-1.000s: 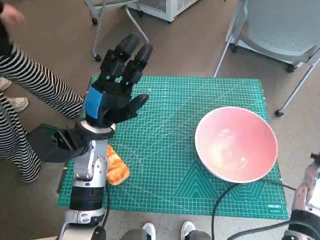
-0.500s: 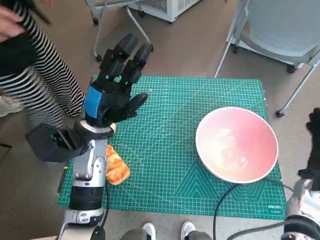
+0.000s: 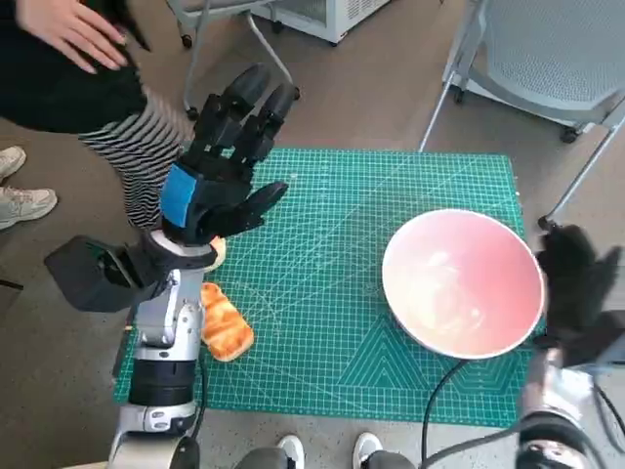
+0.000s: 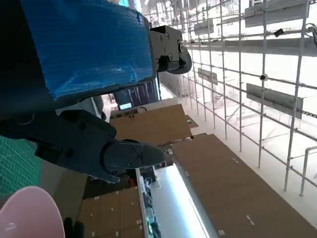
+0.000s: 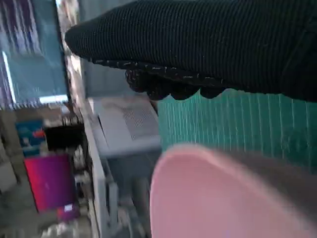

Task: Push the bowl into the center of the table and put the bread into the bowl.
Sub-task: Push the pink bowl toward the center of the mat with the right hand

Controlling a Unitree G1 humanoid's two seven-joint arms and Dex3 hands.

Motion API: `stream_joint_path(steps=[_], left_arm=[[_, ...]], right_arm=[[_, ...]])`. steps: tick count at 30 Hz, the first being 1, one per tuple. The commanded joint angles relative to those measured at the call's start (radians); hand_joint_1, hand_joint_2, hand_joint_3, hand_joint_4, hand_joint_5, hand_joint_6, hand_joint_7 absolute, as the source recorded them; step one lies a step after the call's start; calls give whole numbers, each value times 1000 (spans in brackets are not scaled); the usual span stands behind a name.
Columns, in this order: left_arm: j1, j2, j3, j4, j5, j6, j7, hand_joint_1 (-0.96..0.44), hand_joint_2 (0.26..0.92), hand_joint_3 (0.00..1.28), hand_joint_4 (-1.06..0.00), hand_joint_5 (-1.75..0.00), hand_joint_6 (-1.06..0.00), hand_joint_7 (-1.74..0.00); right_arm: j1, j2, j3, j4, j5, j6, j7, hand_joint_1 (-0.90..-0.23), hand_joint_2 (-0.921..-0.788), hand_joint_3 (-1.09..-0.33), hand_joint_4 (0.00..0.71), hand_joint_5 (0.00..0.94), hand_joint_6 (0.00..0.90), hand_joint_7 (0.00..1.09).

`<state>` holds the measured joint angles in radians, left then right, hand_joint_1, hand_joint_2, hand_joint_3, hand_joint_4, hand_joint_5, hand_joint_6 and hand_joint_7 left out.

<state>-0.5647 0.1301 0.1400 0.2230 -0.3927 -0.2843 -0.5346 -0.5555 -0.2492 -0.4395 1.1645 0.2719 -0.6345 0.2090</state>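
The bread [image 3: 225,329] is lying on the green mat [image 3: 322,283] just beside the left forearm, below and behind the left hand [image 3: 220,176], which is hovering raised with fingers spread, holding nothing. The right hand [image 3: 576,283] is hanging just outside the pink bowl [image 3: 461,281], at its outer rim; its fingers are blurred, so their spread cannot be told. A push landing high on that rim is likely sliding the bowl rather than tipping it. Beyond, a person [image 3: 68,59] is standing close to the left hand and risks being struck.

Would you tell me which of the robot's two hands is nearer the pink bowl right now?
The right hand, in the black knitted glove, beside the pink bowl's rim. The blue-taped left hand is raised across the green mat.
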Motion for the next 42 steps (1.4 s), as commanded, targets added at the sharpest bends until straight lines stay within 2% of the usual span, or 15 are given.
stream_joint_path(steps=[1, 8, 18, 25, 29, 37, 40, 42], left_arm=[[-8, 18, 8, -21, -1, 12, 4, -464, 921, 341, -120, -47, 1, -458], [4, 30, 11, -48, -9, 39, 15, -465, 921, 337, -123, -45, 1, -466], [20, 36, 22, -75, -5, 46, 28, -459, 921, 324, -128, -40, 1, -486], [28, 35, 24, -77, 8, 26, 34, -456, 921, 319, -133, -39, 1, -490], [36, 36, 21, -89, 16, 22, 42, -448, 921, 320, -139, -38, 1, -479], [40, 37, 19, -94, 18, 22, 46, -442, 921, 324, -144, -34, 1, -462], [48, 41, 21, -101, 27, 15, 52, -445, 921, 327, -147, -33, 1, -454], [50, 43, 21, -101, 31, 11, 55, -449, 921, 329, -148, -32, 1, -452]], right_arm=[[-20, 34, 15, 22, 0, 18, 20, -626, -921, -774, 73, 5, 40, 413], [-62, 70, 28, 23, 1, 27, 32, -586, -921, -830, 79, 6, 46, 415], [-109, 103, 35, 33, 4, 31, 52, -555, -921, -848, 79, 3, 45, 418], [-140, 130, 51, 41, -9, 37, 44, -559, -921, -878, 72, 0, 42, 422], [-161, 148, 73, 46, -25, 47, 24, -559, -921, -890, 70, 0, 37, 424], [-164, 149, 84, 47, -23, 48, 17, -556, -921, -894, 70, 0, 32, 428], [-201, 179, 106, 56, -31, 87, 13, -570, -921, -882, 77, 3, 24, 426], [-210, 187, 111, 58, -31, 100, 15, -577, -921, -875, 78, 3, 20, 424]])
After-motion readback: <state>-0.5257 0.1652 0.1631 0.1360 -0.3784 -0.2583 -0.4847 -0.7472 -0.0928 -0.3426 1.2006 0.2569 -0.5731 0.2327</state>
